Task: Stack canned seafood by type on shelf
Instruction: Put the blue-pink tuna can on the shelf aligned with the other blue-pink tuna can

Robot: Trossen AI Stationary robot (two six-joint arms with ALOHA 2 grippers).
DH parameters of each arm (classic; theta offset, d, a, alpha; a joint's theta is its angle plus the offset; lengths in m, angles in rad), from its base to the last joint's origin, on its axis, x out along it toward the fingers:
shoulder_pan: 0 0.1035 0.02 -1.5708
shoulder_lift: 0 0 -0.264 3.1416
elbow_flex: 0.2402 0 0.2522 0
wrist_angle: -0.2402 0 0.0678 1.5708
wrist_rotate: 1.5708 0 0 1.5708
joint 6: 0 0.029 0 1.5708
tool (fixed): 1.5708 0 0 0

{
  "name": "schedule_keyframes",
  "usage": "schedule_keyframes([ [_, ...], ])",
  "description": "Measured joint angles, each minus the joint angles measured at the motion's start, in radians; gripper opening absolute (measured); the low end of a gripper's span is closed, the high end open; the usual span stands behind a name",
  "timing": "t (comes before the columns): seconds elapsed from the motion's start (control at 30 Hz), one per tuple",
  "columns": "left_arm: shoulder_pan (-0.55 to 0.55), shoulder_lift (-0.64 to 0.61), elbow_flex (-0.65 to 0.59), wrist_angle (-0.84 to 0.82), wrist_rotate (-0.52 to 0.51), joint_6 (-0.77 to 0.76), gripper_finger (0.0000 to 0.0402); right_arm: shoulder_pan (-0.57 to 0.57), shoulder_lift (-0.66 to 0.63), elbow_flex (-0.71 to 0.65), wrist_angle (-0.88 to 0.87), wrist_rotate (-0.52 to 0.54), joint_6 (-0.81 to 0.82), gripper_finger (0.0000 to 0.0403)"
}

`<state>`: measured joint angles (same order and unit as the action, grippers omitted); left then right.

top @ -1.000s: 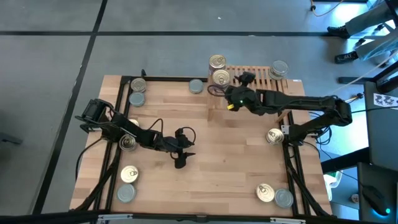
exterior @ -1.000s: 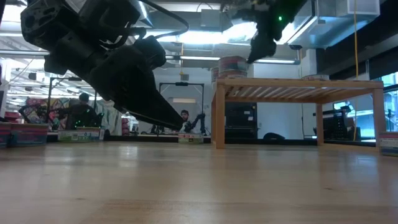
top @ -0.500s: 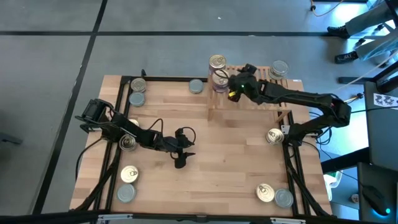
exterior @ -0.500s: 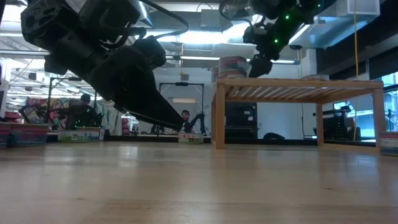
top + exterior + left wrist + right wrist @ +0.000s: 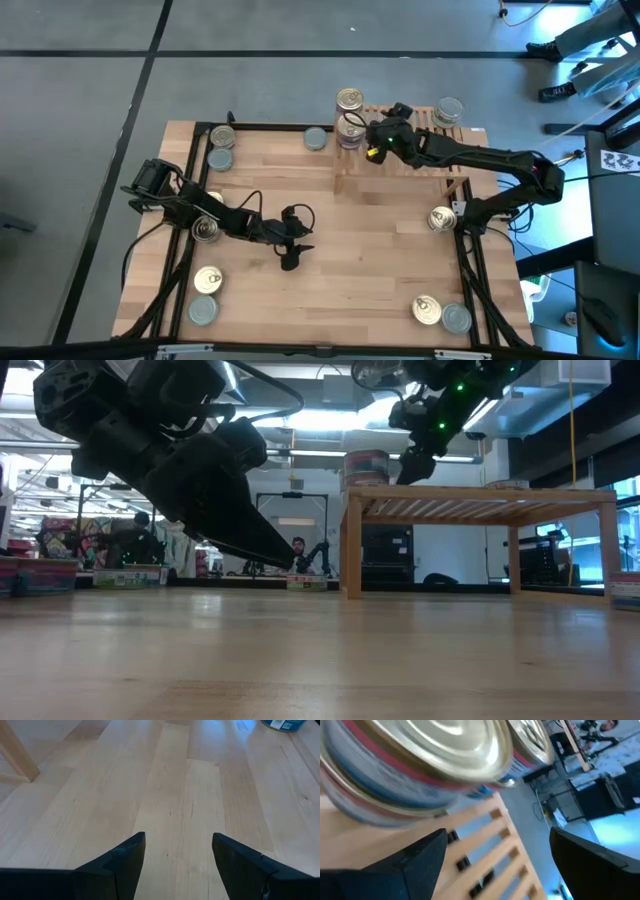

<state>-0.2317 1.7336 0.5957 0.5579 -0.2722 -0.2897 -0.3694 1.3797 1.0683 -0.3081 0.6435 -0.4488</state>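
Note:
The shelf [image 5: 415, 135], a low rack of wooden slats, stands at the table's far edge. At its left end are two piles of gold-topped cans [image 5: 348, 98] [image 5: 349, 128], and a silver-topped can [image 5: 449, 110] sits at its right end. My right gripper [image 5: 364, 136] hovers open over the shelf just right of the nearer pile. That pile's gold top [image 5: 435, 745] fills the right wrist view ahead of the fingers, with nothing between them [image 5: 495, 855]. My left gripper [image 5: 290, 252] waits open and empty low over the middle of the table [image 5: 177, 855].
Loose cans lie around the table: gold [image 5: 222, 135] and silver [image 5: 219, 158] at the far left, one silver [image 5: 317, 139] by the shelf, gold [image 5: 205, 229] [image 5: 207, 279] and silver [image 5: 203, 311] on the left, gold [image 5: 441, 218] [image 5: 427, 309] and silver [image 5: 457, 318] on the right.
My right gripper has moved toward the table's far edge, still over the shelf's left end beside the can piles. It has sunk a little and stayed open. The nearer pile's top can has shifted a little to the left; the other cans have kept their places.

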Motion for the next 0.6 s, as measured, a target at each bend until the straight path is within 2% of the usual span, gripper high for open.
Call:
schedule_keyframes([
  [0.07,0.000,0.000,0.000,-0.001,0.000,-0.008,0.0229,0.036,-0.025,0.010,-0.054,0.024,0.007,0.0344],
  [0.17,0.000,0.000,0.000,-0.011,0.000,-0.013,0.0229,0.131,-0.078,0.037,-0.156,0.014,0.105,0.0344],
  [0.27,0.001,0.000,0.000,-0.017,0.000,-0.012,0.0229,0.247,-0.125,0.037,-0.218,-0.096,0.221,0.0344],
  [0.37,0.002,-0.005,0.012,-0.047,0.000,0.005,0.0229,0.366,-0.148,0.003,-0.206,-0.231,0.311,0.0344],
  [0.47,0.001,-0.053,0.060,-0.215,0.000,0.004,0.0229,0.484,-0.147,-0.067,-0.137,-0.290,0.358,0.0344],
  [0.6,-0.011,-0.162,0.170,-0.651,-0.001,-0.108,0.0229,0.604,-0.137,-0.206,0.059,-0.290,0.362,0.0344],
])
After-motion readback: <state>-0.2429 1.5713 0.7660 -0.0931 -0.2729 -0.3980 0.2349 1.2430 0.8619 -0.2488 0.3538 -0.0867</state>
